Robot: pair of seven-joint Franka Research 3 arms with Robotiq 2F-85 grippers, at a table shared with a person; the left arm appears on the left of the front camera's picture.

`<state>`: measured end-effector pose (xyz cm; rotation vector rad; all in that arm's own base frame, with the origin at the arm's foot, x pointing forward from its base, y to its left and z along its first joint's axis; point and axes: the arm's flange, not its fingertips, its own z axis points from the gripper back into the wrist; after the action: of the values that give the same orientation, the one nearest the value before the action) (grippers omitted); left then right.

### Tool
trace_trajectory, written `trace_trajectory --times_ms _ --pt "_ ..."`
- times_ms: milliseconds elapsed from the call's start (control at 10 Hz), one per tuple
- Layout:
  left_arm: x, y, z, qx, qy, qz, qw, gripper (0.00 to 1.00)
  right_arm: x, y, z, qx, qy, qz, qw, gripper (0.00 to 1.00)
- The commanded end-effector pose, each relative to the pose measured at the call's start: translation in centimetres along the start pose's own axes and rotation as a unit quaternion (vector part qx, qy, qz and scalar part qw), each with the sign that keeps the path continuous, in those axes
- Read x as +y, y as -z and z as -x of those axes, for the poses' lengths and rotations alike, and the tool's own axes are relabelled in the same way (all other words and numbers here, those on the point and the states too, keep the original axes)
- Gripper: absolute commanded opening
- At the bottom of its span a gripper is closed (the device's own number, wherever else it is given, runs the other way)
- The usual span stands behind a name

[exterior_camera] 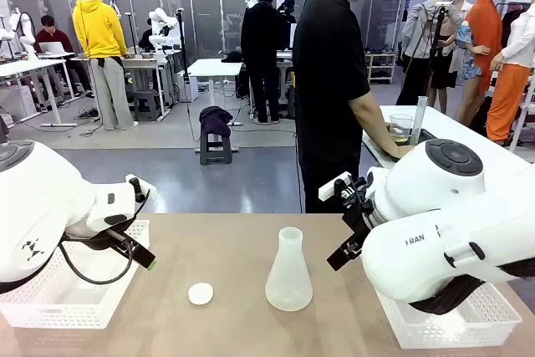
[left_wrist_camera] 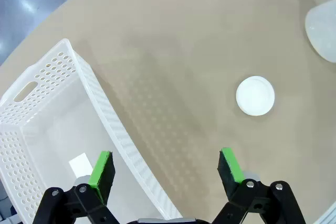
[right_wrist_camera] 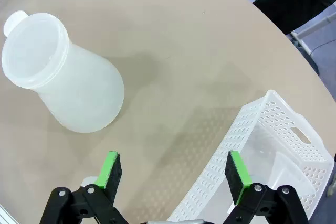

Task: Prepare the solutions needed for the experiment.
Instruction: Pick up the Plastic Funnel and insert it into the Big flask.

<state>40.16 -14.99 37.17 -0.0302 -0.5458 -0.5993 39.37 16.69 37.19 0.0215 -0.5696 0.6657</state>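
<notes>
Standing upright mid-way along the tan table [exterior_camera: 234,244], the translucent whitish conical flask [exterior_camera: 288,272] has a small white round cap [exterior_camera: 200,293] lying apart on its left. The left gripper [left_wrist_camera: 166,169] hangs over a white perforated basket's wall [left_wrist_camera: 100,103], the right gripper [right_wrist_camera: 173,169] near the flask — both jaws wide, holding nothing.

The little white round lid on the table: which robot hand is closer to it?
Left. The left gripper hovers beside the lid; the right gripper is on the flask's far side, farther off.
</notes>
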Motion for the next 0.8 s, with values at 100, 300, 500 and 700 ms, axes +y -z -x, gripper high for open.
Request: trace_trajectory --times_ms 100,300,500,700 --pt "-0.02 0.0 -0.01 0.0 0.0 0.0 1.0 1.0 0.0 0.0 0.0 0.0 0.0 0.0 1.0 1.0" --pt "-0.02 0.0 -0.01 0.0 0.0 0.0 1.0 1.0 0.0 0.0 0.0 0.0 0.0 0.0 1.0 1.0" --pt "-0.02 0.0 -0.01 0.0 0.0 0.0 1.0 1.0 0.0 0.0 0.0 0.0 0.0 0.0 1.0 1.0" --pt "-0.02 0.0 -0.01 0.0 0.0 0.0 1.0 1.0 0.0 0.0 0.0 0.0 0.0 0.0 1.0 1.0"
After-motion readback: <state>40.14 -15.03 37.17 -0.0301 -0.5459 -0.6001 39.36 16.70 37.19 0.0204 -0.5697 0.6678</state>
